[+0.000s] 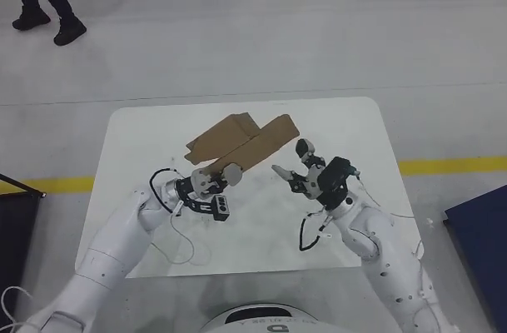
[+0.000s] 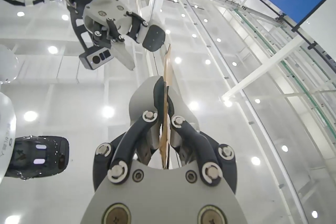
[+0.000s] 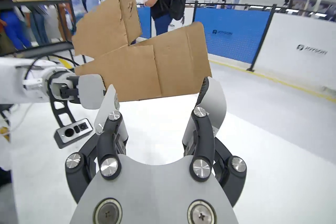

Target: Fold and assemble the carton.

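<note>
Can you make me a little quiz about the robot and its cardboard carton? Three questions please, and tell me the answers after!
1. Fill the gap: the right gripper is ____ (open or shut).
2. Which gripper is shut on the carton?
A. the left gripper
B. the right gripper
C. both
3. True or false: the carton is folded into a closed box.

Key:
1. open. Its fingers are spread apart, close to the carton's edge.
2. A
3. false. It is a flat sheet with loose flaps, held up in the air.
</note>
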